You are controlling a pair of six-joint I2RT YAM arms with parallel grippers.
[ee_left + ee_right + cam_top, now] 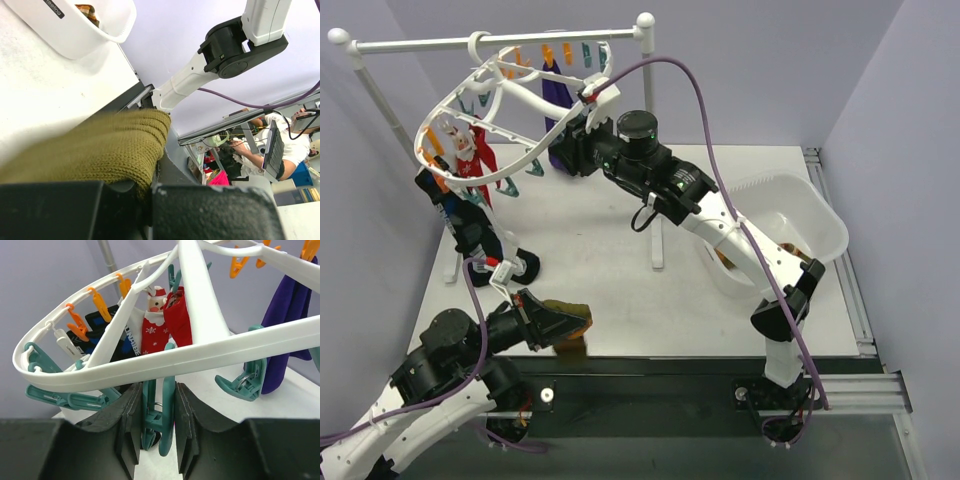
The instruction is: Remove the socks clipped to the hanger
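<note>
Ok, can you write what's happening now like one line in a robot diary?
left gripper: shut on olive sock | right gripper: pinching teal clip on hanger | left to remove: purple sock, red sock, black socks

A white basin (820, 215) and rail stand (410, 43) share the table (620, 250); beyond, seemingly a seated person (290, 145).

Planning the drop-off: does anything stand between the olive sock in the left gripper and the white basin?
Yes: the right arm stretches across the table, between the olive sock in the left gripper and the white basin.
</note>
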